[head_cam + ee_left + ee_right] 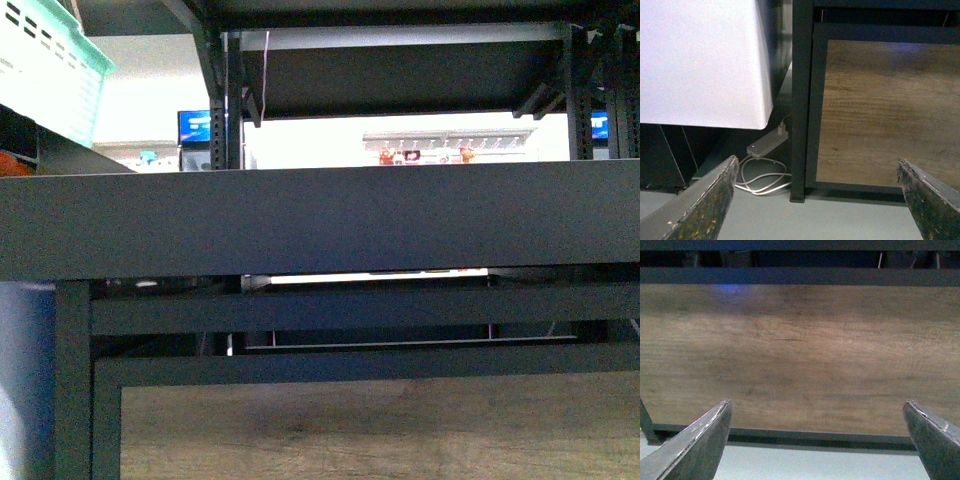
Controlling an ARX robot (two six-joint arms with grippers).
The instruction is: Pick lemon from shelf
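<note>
I can't see the lemon anywhere. The large black metal shelf (320, 225) presents its deck's front lip at my camera's height, hiding whatever lies on top. Both arms sit low, facing the shelf's wood-look lower panel (800, 355), probably parked ahead of a reach. My left fingers (700, 205) and right fingers (695, 445) are spread wide, holding and touching nothing.

One shelf (320, 220), one green basket (50, 70), two tools (816, 161) (817, 402)

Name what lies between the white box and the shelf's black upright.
A white power strip and looped white cable, on the floor between white box and shelf upright; the left wrist view shows it.
</note>
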